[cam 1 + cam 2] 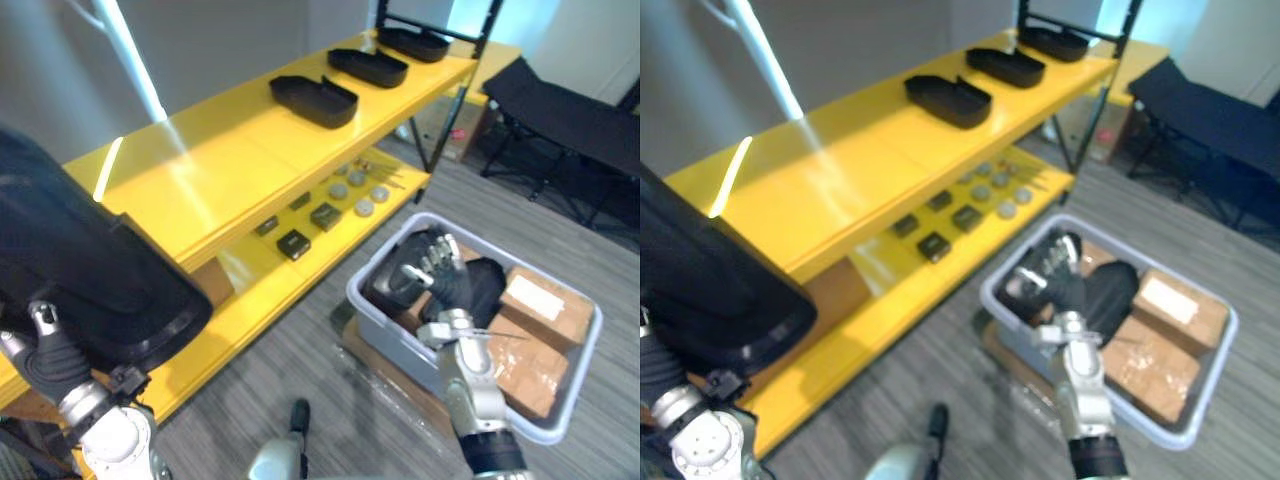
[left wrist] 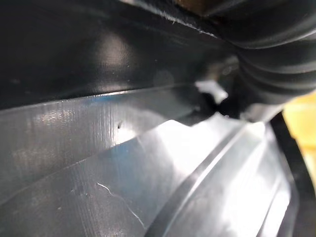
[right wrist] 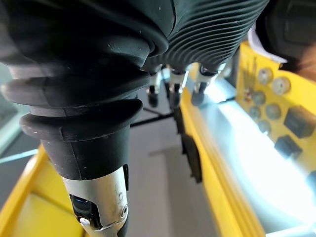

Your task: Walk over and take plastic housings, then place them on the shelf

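Observation:
A large black plastic housing (image 1: 90, 270) is gripped in my left hand (image 1: 55, 365) at the lower left, over the near end of the yellow shelf (image 1: 210, 170); its glossy surface (image 2: 123, 163) lies right against the left wrist view, and the fingers are hidden under it. Three more black housings (image 1: 313, 100) (image 1: 368, 67) (image 1: 413, 43) lie in a row along the top shelf's far end. My right hand (image 1: 432, 272) hovers over the grey bin (image 1: 385, 335) with relaxed fingers (image 3: 170, 91) holding nothing. Another black housing (image 1: 488, 285) lies in the bin just past it.
Cardboard boxes (image 1: 545, 300) take up the bin's right half. The lower shelf carries small black blocks (image 1: 293, 243) and grey discs (image 1: 355, 190). A black folding cot (image 1: 570, 110) stands at the far right on the grey floor.

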`<state>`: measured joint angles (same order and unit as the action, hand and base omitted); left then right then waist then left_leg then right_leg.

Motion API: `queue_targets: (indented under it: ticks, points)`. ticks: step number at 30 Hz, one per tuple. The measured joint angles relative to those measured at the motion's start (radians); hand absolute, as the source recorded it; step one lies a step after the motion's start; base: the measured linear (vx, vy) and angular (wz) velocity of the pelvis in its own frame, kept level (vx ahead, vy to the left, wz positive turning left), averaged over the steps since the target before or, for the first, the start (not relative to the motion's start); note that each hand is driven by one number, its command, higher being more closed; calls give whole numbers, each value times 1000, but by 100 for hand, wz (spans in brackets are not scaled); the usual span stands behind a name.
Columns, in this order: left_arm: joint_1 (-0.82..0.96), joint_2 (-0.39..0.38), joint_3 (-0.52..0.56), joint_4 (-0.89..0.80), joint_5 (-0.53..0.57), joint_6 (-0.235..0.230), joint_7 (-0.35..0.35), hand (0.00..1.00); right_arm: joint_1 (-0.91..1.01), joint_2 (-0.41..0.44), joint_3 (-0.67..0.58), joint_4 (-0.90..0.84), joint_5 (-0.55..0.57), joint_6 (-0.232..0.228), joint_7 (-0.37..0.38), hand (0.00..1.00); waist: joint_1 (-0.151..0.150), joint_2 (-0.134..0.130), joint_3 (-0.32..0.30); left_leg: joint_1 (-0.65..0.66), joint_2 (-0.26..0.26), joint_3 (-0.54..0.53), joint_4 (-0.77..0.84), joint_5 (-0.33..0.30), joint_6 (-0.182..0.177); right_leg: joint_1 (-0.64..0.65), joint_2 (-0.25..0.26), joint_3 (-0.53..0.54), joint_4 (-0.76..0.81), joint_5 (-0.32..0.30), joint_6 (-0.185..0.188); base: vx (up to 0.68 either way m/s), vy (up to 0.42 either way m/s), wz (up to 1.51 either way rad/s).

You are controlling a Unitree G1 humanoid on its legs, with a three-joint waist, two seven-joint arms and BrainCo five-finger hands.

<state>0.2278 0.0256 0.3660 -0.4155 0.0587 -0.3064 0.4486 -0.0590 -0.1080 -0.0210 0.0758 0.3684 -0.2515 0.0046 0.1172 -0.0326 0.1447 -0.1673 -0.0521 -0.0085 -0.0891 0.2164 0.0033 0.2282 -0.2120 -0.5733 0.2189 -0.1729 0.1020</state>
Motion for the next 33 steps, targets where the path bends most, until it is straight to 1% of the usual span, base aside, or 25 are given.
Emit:
queue_targets:
  ticks: [2,3,4,5,6,7,8,10,12,13,14,15,16,17,18,19,20,21,22,23,24,27,30,32,33]
  points:
    - [-41,51,-35,5,-1,-22,-22,100,24,0,-6,-30,0,-10,4,0,-19,-2,-1,-2,-7,-39,1,-1,1,-36,-4,108,99,-3,-6,73,32,67]
    - [-60,65,-42,6,-1,-28,-32,100,30,0,-9,-38,0,-12,17,0,-24,-4,-2,-2,-10,-51,1,1,3,-46,-2,141,116,-15,-25,81,-16,46]
    - [-79,76,-53,12,-1,-33,-38,100,39,0,-12,-46,1,-14,30,0,-25,-5,-3,-4,-11,-64,5,2,6,-48,11,168,105,-37,-50,64,-42,28]
    - [-92,84,-62,18,-2,-37,-40,100,41,0,-13,-53,1,-15,44,0,-25,-5,-3,-7,-12,-66,5,8,13,-46,26,172,69,-46,-65,63,-103,9]
    - [-94,84,-64,28,-2,-45,-42,100,38,0,-14,-58,2,-15,68,0,-25,-5,-3,-9,-16,-61,5,20,18,-32,31,162,36,-45,-68,53,-123,0]
    - [-94,84,-66,35,-2,-45,-47,100,39,-1,-16,-60,2,-16,89,0,-28,-3,-2,-11,-21,-60,5,37,17,-18,35,167,2,-48,-61,41,-126,-2]
    - [-94,84,-66,35,-1,-45,-53,100,40,-1,-16,-59,2,-16,98,0,-31,-3,-2,-11,-21,-60,5,40,14,-14,37,167,-5,-53,-53,12,-109,0]
    - [-89,84,-71,36,-1,-45,-59,100,41,-3,-15,-59,1,-16,137,0,-32,-2,-1,-11,-6,-55,5,51,-1,-13,50,178,-8,-75,-32,-56,-128,-7]
    - [-83,82,-76,36,-1,-46,-59,100,41,-5,-14,-60,0,-16,158,0,-33,0,0,-10,9,-52,5,60,-14,-12,63,193,-12,-96,-29,-140,-143,-12]
    - [-71,80,-76,36,-1,-50,-59,100,41,-6,-15,-60,0,-17,169,0,-36,2,1,-10,12,-48,5,66,-21,-9,70,194,-18,-114,-12,-180,-149,-14]
    - [-65,78,-77,36,-1,-52,-59,100,43,-8,-15,-61,0,-18,171,0,-37,6,4,-10,16,-47,5,65,-22,-6,74,195,-22,-125,-7,-199,-143,-7]
    - [-56,66,-81,38,-1,-53,-59,100,47,-16,-16,-61,0,-20,172,0,-42,23,14,-7,28,-46,5,66,-24,-1,88,194,-27,-137,1,-147,-79,3]
    - [-49,60,-85,38,-1,-55,-59,100,54,-20,-16,-61,1,-23,172,0,-48,35,19,-5,36,-40,5,62,-29,-1,94,191,-23,-138,-3,-186,-76,15]
    - [-33,47,-96,38,-1,-62,-59,100,70,-30,-17,-61,2,-30,174,0,-54,54,25,-5,48,-36,5,50,-34,-1,105,184,-15,-143,-11,-160,-25,22]
    - [-17,40,-108,38,-1,-63,-59,100,90,-36,-18,-61,2,-33,179,0,-54,53,27,-8,55,-4,6,-12,-45,-2,93,173,-23,-143,-27,-131,-5,16]
    - [-11,40,-109,38,0,-64,-59,100,98,-34,-20,-60,2,-36,184,0,-55,37,33,-13,57,23,20,-26,-32,-8,84,171,-23,-140,-32,-73,7,0]
    - [-1,40,-102,36,0,-64,-58,100,102,-28,-28,-61,2,-39,197,0,-50,50,27,-25,60,51,138,-38,-7,-15,77,177,-16,-140,-33,-30,-9,-4]
    - [6,41,-101,34,0,-65,-57,100,104,-26,-27,-60,2,-44,198,0,-51,53,25,-23,58,54,137,-42,-20,-16,79,176,-12,-141,-31,-15,-29,5]
    - [11,39,-102,33,3,-66,-57,100,107,-23,-28,-61,2,-52,199,0,-57,53,24,-20,57,50,131,-36,-21,-16,75,172,-5,-137,-23,0,-20,6]
    - [13,31,-101,32,17,-66,-56,100,107,-15,-28,-61,2,-58,204,0,-57,46,27,-15,51,52,123,-33,-25,-16,70,173,-7,-133,-15,0,0,0]
    - [13,31,-101,32,18,-66,-56,100,107,-14,-28,-61,2,-58,204,0,-56,46,27,-15,51,52,123,-33,-25,-16,70,173,-7,-133,-15,0,0,0]
    - [12,6,-97,17,39,-68,-48,100,100,10,-26,-61,2,-82,215,0,-50,24,34,-11,24,54,120,-44,-18,-11,44,164,-2,-141,-6,47,16,7]
    - [9,1,-80,-25,39,-74,-43,100,87,11,-27,-61,1,-93,205,0,-49,-1,43,-6,-14,57,153,-82,-6,20,8,139,10,-148,-13,75,32,17]
    - [-6,1,-61,-32,39,-97,-54,100,77,5,-26,-61,2,-97,189,0,-51,3,48,-8,-23,48,191,-115,4,-22,-21,136,167,-140,-24,100,59,26]
    - [-18,10,-59,-32,39,-105,-63,100,76,5,-26,-59,2,-101,188,0,-51,9,49,1,-21,41,205,-130,9,-97,-55,150,349,-105,-86,91,105,27]
